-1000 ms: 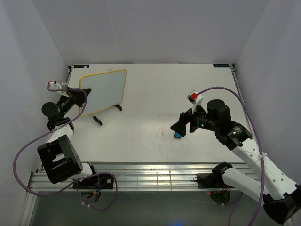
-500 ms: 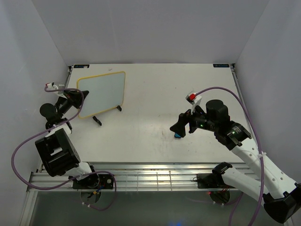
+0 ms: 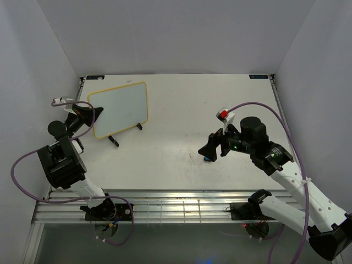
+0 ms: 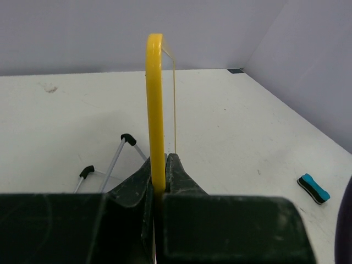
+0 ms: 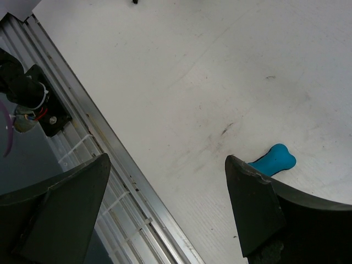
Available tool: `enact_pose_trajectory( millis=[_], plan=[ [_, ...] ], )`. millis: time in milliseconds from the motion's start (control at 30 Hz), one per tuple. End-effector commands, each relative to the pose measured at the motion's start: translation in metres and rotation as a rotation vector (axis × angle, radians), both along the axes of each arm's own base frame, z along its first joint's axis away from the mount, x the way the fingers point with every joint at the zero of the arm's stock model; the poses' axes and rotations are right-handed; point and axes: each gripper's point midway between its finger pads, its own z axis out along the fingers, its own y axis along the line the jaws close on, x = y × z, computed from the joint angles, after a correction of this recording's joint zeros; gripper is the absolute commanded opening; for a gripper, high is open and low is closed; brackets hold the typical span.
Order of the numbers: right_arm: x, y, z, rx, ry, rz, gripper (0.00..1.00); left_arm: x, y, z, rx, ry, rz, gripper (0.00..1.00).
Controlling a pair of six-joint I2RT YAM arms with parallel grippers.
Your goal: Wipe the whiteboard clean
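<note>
The whiteboard, white with a thin yellow rim, stands tilted on its thin black-tipped legs at the table's back left; I see no writing on its face. My left gripper is shut on its left rim. In the left wrist view that rim rises edge-on out of the left gripper. A small blue eraser lies on the table right of centre and also shows as the eraser and the eraser. My right gripper hovers over it, open; the right gripper holds nothing.
A slatted aluminium rail runs along the near table edge, seen as the rail in the right wrist view. Grey walls close the table on three sides. Purple cables loop from both arms. The stand's feet rest on the near side of the board.
The left arm has swung a little to the left and the whiteboard it holds has turned with it, showing more of its face. The right gripper has drifted slightly left over the eraser.
</note>
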Motion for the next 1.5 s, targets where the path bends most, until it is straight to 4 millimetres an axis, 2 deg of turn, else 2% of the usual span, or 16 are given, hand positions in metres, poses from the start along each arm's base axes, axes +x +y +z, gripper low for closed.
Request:
enact_pose_trajectory(
  millis=[0, 300, 500, 900, 1067, 1300, 1467],
  plan=[
    [-0.006, 0.003, 0.001, 0.013, -0.020, 0.039, 0.90, -0.008, 0.009, -0.011, 0.087, -0.064, -0.039, 0.00],
    [-0.006, 0.007, 0.000, 0.016, -0.010, 0.059, 0.90, -0.013, 0.024, -0.056, 0.083, 0.004, -0.045, 0.00],
    [-0.007, 0.008, -0.002, 0.016, -0.007, 0.069, 0.90, -0.014, 0.031, -0.070, 0.119, -0.020, -0.023, 0.00],
    [-0.013, 0.009, 0.003, 0.037, -0.023, 0.090, 0.90, -0.012, 0.039, -0.082, 0.204, -0.083, 0.016, 0.00],
    [-0.012, 0.010, 0.004, 0.042, -0.029, 0.096, 0.90, -0.011, 0.044, -0.083, 0.218, -0.091, 0.021, 0.00],
    [-0.013, 0.011, 0.002, 0.044, -0.026, 0.102, 0.90, -0.003, 0.054, -0.074, 0.237, -0.110, -0.001, 0.00],
    [-0.013, 0.011, 0.001, 0.043, -0.028, 0.101, 0.90, -0.004, 0.052, -0.081, 0.235, -0.097, -0.024, 0.00]
  ],
)
